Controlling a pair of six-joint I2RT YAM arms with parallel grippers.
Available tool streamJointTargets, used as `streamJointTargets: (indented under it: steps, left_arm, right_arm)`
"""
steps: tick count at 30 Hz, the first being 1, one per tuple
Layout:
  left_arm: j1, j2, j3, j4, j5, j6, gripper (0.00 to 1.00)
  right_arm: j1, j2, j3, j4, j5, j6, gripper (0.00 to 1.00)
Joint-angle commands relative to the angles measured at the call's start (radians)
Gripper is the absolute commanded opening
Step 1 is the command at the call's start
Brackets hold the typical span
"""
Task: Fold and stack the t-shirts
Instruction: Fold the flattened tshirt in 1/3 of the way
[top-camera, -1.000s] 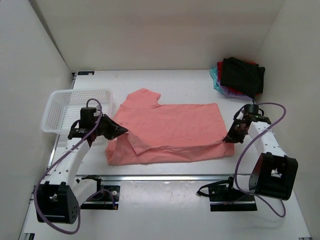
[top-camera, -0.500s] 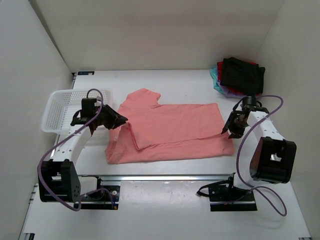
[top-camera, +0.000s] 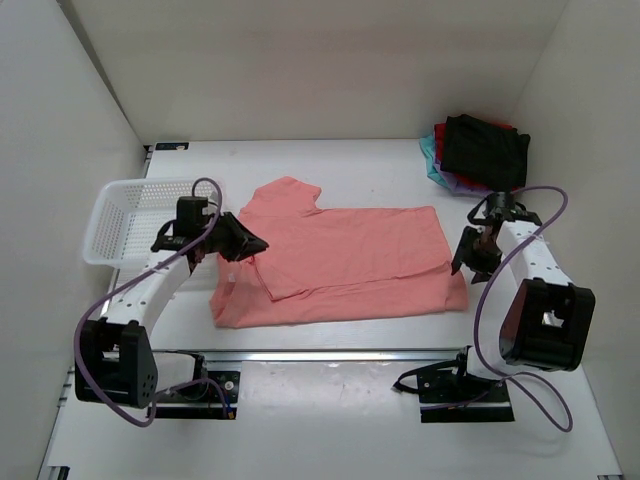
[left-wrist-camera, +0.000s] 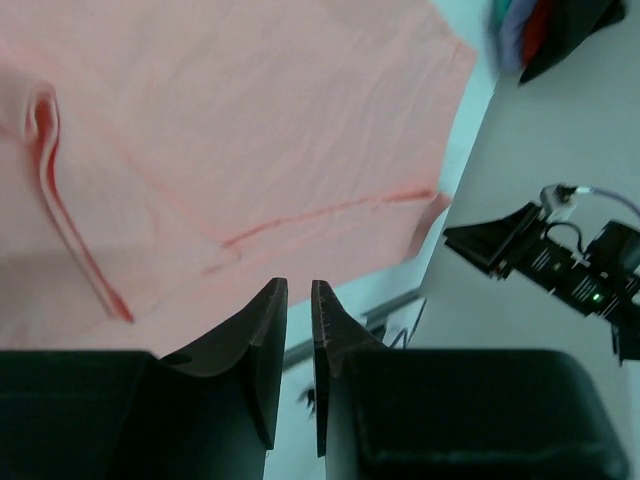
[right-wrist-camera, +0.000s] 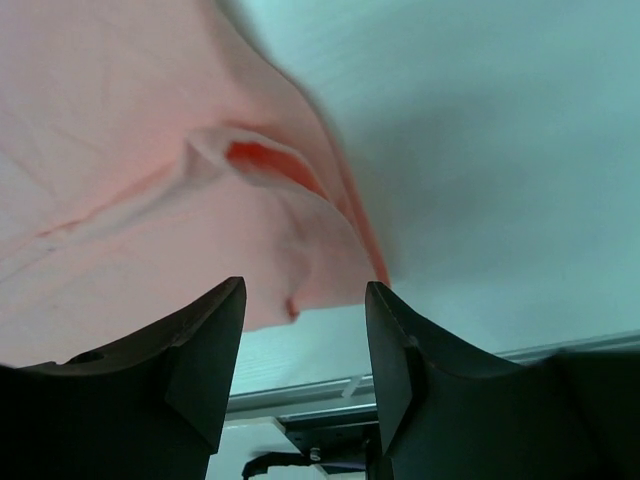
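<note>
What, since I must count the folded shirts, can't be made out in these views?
- Folded stack, top view: black shirt on top covers the rest; only coloured edges show.
- Same stack, left wrist view: blurred, cut by the top edge.
- Pink shirt: lower layers hidden under its own fold.

A white mesh plastic basket (top-camera: 115, 225) sits at the left side of a white table (top-camera: 340, 165); a metal rail (top-camera: 330, 355) crosses the table nearer the viewer than the basket; plain white walls (top-camera: 300, 60) rise behind and beside the basket.
</note>
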Motion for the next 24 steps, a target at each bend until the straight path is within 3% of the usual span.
streamJointTargets:
  steps: [1,9,13,15,16,24]
  left_arm:
    - [-0.026,-0.064,-0.085,-0.071,0.020,0.022,0.26]
    - [-0.055,-0.104,-0.205,-0.258,-0.027,0.163,0.25]
    - [-0.058,-0.117,-0.271,-0.274,-0.055,0.163,0.22]
    - [-0.056,-0.121,-0.296,-0.266,-0.055,0.166,0.22]
    - [-0.052,-0.121,-0.315,-0.263,-0.059,0.163,0.21]
    - [-0.050,-0.124,-0.328,-0.295,-0.084,0.181,0.21]
  right_arm:
    - [-0.023,-0.051,-0.063,-0.024,-0.013,-0.014,0.49]
    - [-0.040,0.012,-0.106,0.028,-0.018,-0.034,0.47]
    - [-0.046,0.015,-0.105,0.028,-0.042,-0.046,0.25]
    - [-0.060,0.023,-0.135,0.028,-0.052,-0.045,0.05]
    - [-0.064,0.025,-0.154,0.025,-0.059,-0.052,0.01]
    - [-0.064,-0.043,-0.148,-0.047,-0.024,-0.040,0.03]
